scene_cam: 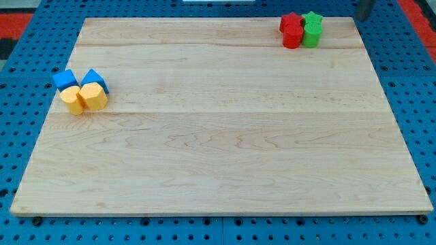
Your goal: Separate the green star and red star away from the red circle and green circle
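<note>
Sitting just left of my tip (362, 16): green star (313, 18).

Only a short stub of the robot shows: the tool (365, 8), a straight rod cut off by the view's top edge, just past the desk's (225, 136) far right corner. It is dark, a slate grey close to black, with a dull, even finish (the left side reads a shade lighter than the right). Its sides run parallel, giving a plain cylindrical look. The tip (361, 18) ends bluntly and has the same dark colour as the shaft. The stub is too small and soft in focus to tell finer surface detail.
</note>
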